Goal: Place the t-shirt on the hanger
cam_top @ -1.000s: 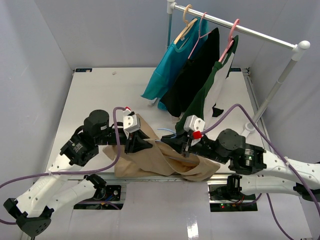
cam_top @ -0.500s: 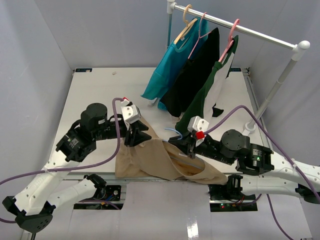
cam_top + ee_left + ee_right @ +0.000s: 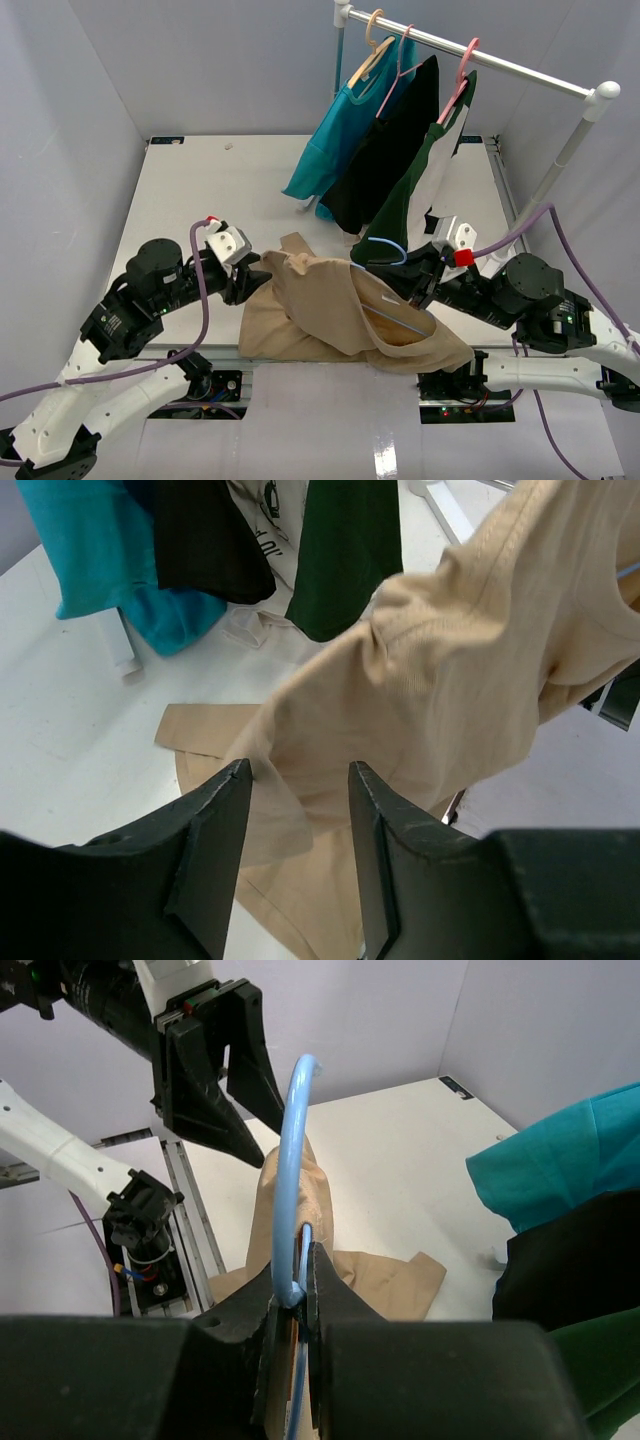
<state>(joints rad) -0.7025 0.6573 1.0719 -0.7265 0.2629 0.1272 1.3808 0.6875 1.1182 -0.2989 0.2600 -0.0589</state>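
Observation:
The tan t-shirt hangs draped over the light-blue hanger and trails onto the table's near edge. My right gripper is shut on the hanger at the base of its hook. In the right wrist view the hook rises from between the closed jaws, with the shirt beneath. My left gripper is open just left of the shirt. In the left wrist view its fingers stand apart, with the shirt ahead of them. The left gripper also shows in the right wrist view.
A clothes rail at the back right carries a teal shirt, a black garment and a dark green shirt on pink and wooden hangers. Its post and foot stand behind my right arm.

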